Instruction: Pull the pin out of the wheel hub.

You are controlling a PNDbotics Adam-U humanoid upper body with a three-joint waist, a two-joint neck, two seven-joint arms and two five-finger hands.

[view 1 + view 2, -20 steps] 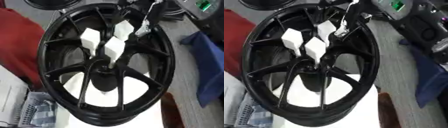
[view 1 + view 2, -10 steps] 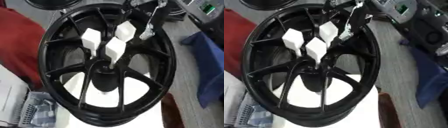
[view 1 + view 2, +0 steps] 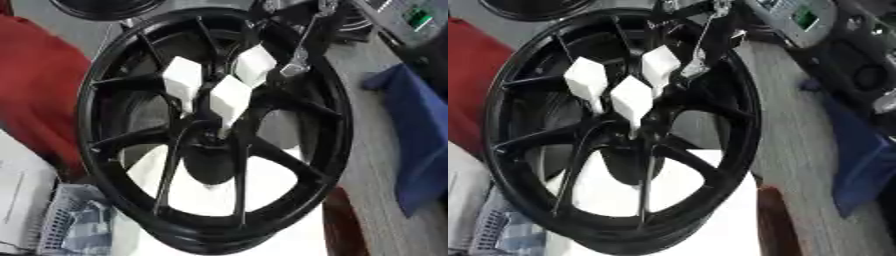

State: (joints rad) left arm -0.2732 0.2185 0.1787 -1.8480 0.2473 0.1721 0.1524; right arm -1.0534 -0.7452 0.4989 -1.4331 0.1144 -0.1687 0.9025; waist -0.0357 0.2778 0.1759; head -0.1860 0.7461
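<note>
Left eye view: the black alloy wheel fills most of your frame. It stands tilted on its rim, spoke face toward you, with the hub just below centre.

- Red fabric sits behind the wheel on your left.
- The grey floor runs down the right side. A blue cloth lies on it, near the wheel rim but apart from it.
- A white surface shows through the lower spoke gaps.
- A white mesh basket sits at lower left, just beside the rim.
- A grey device with a green display is at the upper right.
- A reddish-brown object is at lower right, next to the rim. You can't make out what it is.

Your right hand comes in from the top right, over the upper rim. Only black links and a silver part show against the black spokes, so I cannot tell whether it's open, curled or gripping anything. It sits just beside the upper right pin. Contact is unclear. Your left hand is out of frame.

Three pins with white block heads stand clustered above the hub:
- left pin
- upper right pin
- centre pin, its stem running down toward the hub

All three are seated in the wheel.
</note>
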